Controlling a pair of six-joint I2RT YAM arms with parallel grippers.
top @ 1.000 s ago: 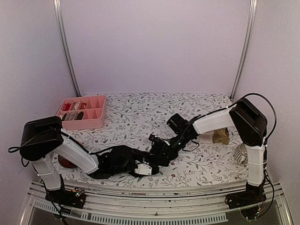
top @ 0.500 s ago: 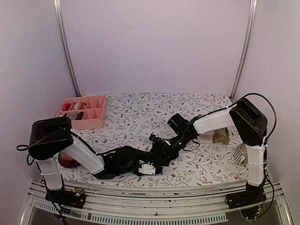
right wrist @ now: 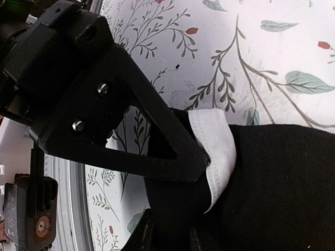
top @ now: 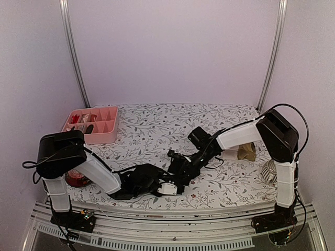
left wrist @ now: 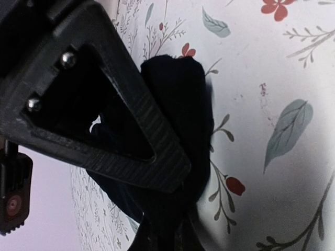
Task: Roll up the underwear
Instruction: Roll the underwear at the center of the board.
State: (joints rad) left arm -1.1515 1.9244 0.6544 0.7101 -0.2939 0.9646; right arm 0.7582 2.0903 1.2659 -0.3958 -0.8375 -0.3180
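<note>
My left jaws are clenched on a bunched fold of the black underwear [top: 144, 178], down at 6 o'clock on the worktop [top: 157, 125]. My right jaws straddle its white trim [right wrist: 214, 141], and I can't tell if they're actually gripping. The tan pair [top: 246, 151] sits over at 3 o'clock.

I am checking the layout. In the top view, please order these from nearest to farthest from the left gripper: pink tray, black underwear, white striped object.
1. black underwear, pinched in the left gripper, front centre.
2. pink tray, back left.
3. white striped object, far right.
</note>
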